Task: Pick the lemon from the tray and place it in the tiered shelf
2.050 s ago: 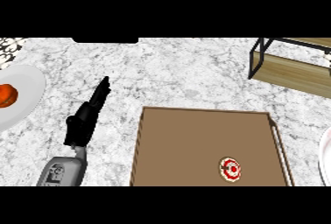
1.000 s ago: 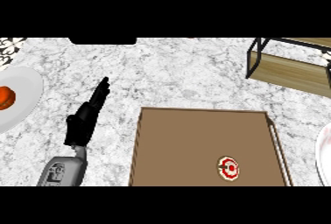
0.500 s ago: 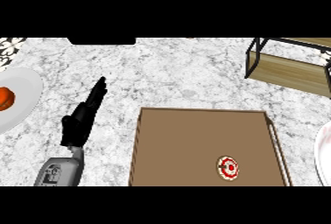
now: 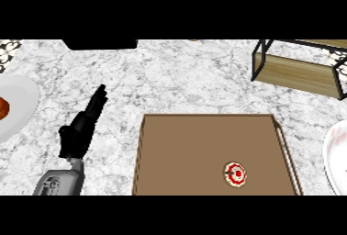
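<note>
A brown rectangular tray [image 4: 190, 151] with a low raised rim lies flat on the counter at the near centre-right. On its near right part rests a small round item [image 4: 235, 174], red and white in rings, not lemon-like in colour. The tiered shelf [image 4: 301, 66], black-framed with wooden boards, stands far right.

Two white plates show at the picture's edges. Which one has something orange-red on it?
The white plate at the left edge, beside the left hand, carries the orange-red thing. The plate at the right edge shows only a pale surface.
</note>
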`<state>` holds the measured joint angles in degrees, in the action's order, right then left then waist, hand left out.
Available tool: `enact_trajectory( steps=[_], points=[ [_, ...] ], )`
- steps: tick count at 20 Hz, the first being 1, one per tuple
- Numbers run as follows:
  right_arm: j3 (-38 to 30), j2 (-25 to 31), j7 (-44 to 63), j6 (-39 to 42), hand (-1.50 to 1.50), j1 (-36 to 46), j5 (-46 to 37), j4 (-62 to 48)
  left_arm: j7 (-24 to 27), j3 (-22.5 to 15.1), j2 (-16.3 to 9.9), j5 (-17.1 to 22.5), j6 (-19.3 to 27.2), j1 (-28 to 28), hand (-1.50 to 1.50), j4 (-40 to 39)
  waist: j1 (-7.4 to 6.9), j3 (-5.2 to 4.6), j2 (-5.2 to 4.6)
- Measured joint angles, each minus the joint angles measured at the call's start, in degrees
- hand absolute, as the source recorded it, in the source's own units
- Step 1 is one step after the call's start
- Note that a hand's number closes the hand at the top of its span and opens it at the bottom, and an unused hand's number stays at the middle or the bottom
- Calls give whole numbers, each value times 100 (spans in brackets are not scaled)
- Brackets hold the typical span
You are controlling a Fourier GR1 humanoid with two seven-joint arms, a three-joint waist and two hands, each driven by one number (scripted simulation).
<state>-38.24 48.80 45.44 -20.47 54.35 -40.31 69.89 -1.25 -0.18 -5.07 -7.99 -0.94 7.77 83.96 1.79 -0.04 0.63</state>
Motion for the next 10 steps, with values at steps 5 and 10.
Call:
enact_trajectory(
  steps=[5, 10],
  points=[
    [-702, 493, 442, 1203, -150, -947, 577, 797, -57, -5, 23, -49, 67, -11, 0, 33, 94, 4, 16],
    [-1815, 532, 361, 2328, -150, -2137, 1387, 1713, -53, 5, 43, -54, 104, -92, 0, 92, 179, 11, 29]
  ],
)
